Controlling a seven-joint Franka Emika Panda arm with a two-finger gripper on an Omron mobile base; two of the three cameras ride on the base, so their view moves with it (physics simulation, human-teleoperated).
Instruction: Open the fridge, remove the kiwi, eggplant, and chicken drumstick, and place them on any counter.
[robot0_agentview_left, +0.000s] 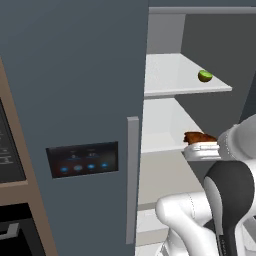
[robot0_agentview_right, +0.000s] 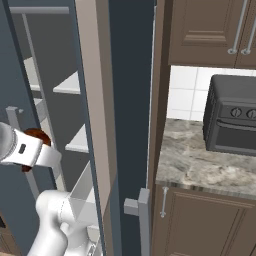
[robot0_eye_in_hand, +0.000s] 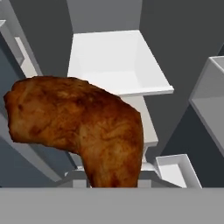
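Half the chicken drumstick hidden

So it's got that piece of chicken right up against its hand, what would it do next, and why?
Probably draw the drumstick straight back out of the fridge. The meat sits close against the hand, apparently gripped in the jaws, level with the white shelf. The counter lies to the right, past the open door, and the kiwi waits on the shelf above.

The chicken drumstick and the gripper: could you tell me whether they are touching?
Touching. In the hand view the chicken drumstick sits right at the gripper, its narrow end running down between the fingers; the left base view shows it at the tip of the hand.
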